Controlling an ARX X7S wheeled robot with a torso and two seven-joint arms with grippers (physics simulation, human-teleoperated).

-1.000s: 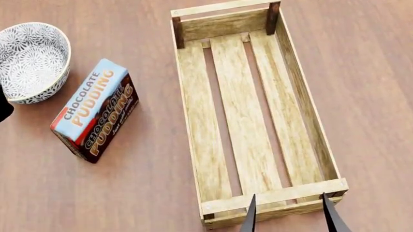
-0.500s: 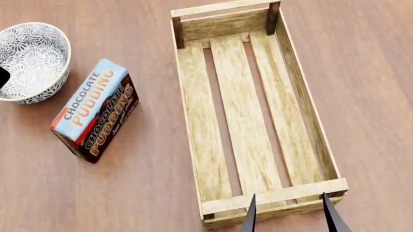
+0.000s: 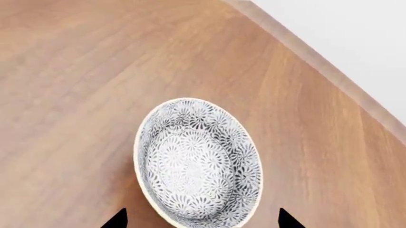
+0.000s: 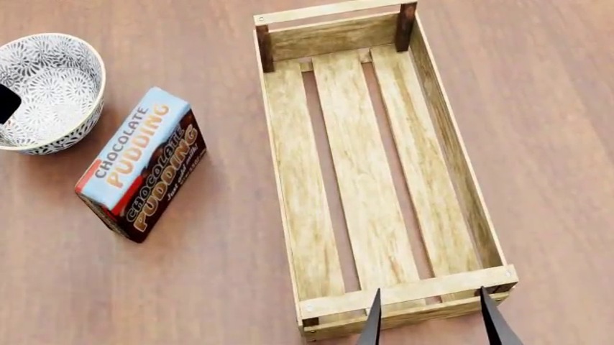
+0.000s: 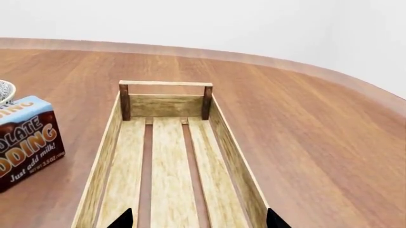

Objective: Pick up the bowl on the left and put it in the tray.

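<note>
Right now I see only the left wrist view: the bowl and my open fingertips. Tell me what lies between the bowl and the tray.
Observer: A chocolate pudding box lies between the bowl and the tray, touching neither.
Operator: Check the tray for contents.
Observer: Nothing is in it. The right wrist view shows bare slats from end to end.
Operator: Report the right gripper.
Observer: The right gripper is open, with its fingertips at the tray's near end.
</note>
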